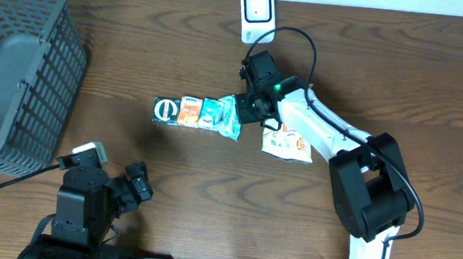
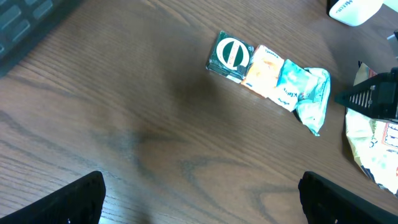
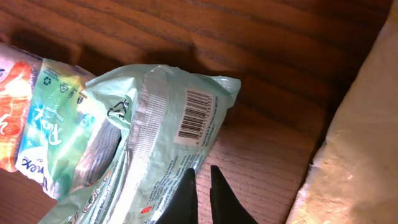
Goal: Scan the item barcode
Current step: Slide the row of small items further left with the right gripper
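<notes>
The item (image 1: 200, 113) is a row of packets, green, orange and pale teal, lying flat mid-table (image 2: 267, 73). In the right wrist view its teal end (image 3: 155, 124) is turned up and shows a printed barcode (image 3: 196, 115). My right gripper (image 3: 203, 168) is shut, its tips at that end's edge (image 1: 242, 105); nothing shows between them. My left gripper (image 2: 202, 186) hangs open over bare wood near the front left (image 1: 138, 182), well away from the item. A white scanner (image 1: 257, 14) stands at the back edge.
A grey mesh basket (image 1: 13, 63) fills the far left. A second, whitish packet (image 1: 288, 142) lies just right of the item, under the right arm (image 3: 354, 155). A cable loops over the right arm.
</notes>
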`<state>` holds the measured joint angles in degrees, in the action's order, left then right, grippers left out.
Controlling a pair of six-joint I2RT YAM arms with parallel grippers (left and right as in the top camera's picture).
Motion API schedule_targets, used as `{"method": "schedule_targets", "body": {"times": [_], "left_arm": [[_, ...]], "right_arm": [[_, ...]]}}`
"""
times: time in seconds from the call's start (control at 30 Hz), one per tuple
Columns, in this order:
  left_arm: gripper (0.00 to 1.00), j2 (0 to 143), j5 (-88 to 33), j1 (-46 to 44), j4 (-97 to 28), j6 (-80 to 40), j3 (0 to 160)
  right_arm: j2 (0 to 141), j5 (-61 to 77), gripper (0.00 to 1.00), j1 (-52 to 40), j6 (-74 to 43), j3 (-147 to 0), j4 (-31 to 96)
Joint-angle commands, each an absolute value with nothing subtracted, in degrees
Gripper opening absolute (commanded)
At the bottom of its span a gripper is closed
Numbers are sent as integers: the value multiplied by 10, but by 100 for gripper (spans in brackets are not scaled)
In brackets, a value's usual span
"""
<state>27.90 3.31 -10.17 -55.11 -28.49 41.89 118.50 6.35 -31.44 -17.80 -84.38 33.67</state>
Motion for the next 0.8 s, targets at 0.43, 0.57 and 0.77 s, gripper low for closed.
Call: {"method": "schedule_targets", "body": {"times": [0.43,0.57,0.77], "left_arm": [[98,276,35,-100,-550,-284,420],[98,276,35,-100,-550,-284,420],[98,276,35,-101,-551,-284,420]], "right_arm": [[1239,98,4,-356,-208,-854,283],[1237,98,3,-355,-208,-859,283],[1232,95,4,-348,-207,-909,344]]}}
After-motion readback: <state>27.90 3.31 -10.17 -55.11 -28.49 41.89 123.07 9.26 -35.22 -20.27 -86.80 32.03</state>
